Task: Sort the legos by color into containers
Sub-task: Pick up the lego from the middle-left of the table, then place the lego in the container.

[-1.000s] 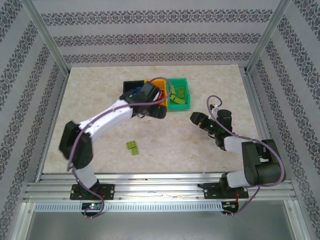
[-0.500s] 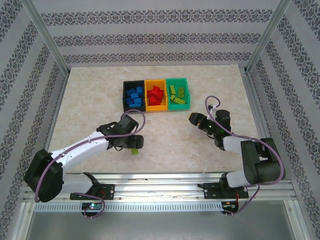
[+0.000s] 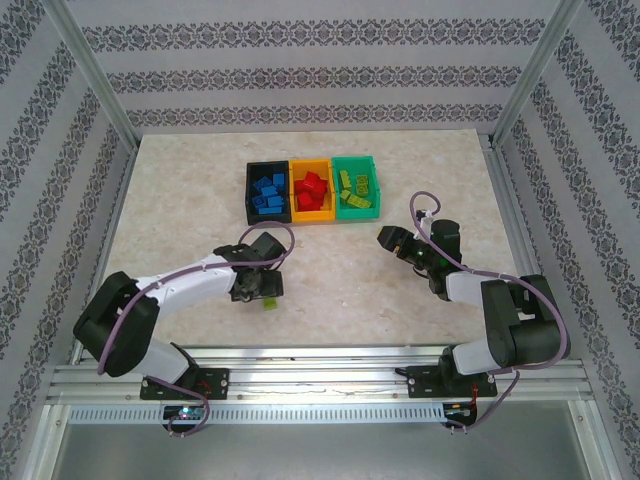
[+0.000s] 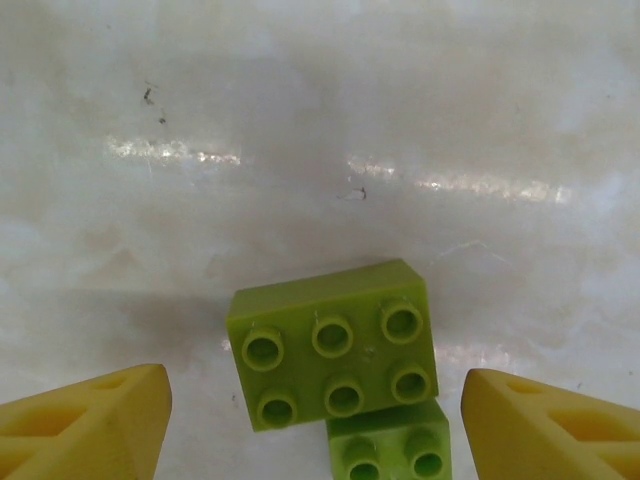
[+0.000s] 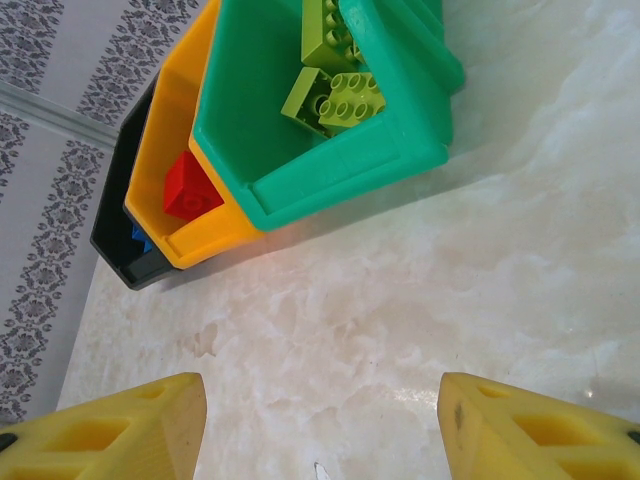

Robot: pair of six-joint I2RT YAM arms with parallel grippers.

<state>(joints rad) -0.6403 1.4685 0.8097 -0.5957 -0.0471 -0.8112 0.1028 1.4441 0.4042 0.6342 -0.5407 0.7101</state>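
Two lime green legos lie touching on the table: a six-stud brick (image 4: 335,355) and a smaller one (image 4: 390,455) just in front of it, seen from above as a green speck (image 3: 268,301). My left gripper (image 4: 315,410) (image 3: 258,285) hangs low over them, open, with a yellow finger on each side and a gap to both. The containers stand in a row at the back: black (image 3: 250,190) with blue legos, orange-yellow (image 3: 311,214) with red ones, green (image 3: 356,211) with lime ones. My right gripper (image 3: 392,240) (image 5: 320,420) is open above bare table, right of the bins.
In the right wrist view, the green bin (image 5: 340,165) is nearest, then the orange-yellow bin (image 5: 200,240) and the black bin (image 5: 115,245). Metal frame posts and patterned walls surround the marble table (image 3: 180,200).
My left arm has swung back from over the bins to the near part of the table and come down over the two green bricks. The right arm has not moved.
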